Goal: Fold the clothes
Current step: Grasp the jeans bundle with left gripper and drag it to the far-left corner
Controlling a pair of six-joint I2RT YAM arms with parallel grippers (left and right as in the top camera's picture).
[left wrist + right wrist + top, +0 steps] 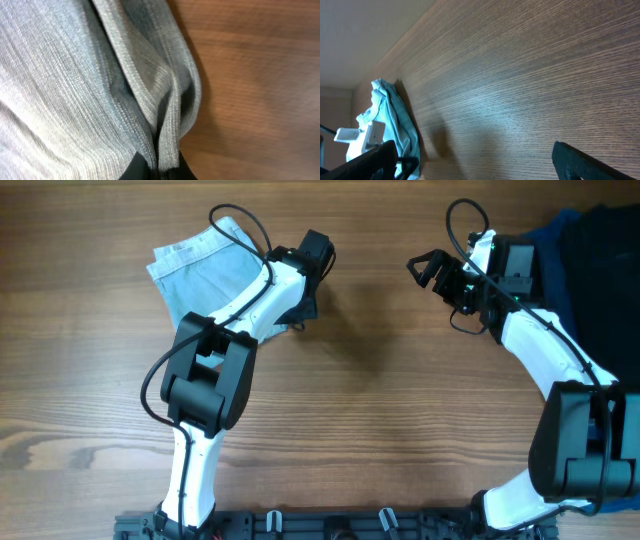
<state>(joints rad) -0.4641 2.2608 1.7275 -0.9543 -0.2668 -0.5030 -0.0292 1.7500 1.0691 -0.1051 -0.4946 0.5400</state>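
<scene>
Pale denim shorts (200,270) lie bunched, left pincer (159,171) pinching a fold; right pincer (428,272) spread.

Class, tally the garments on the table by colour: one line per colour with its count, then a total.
light blue denim shorts: 1
navy garment: 1
black garment: 1
Total: 3
</scene>
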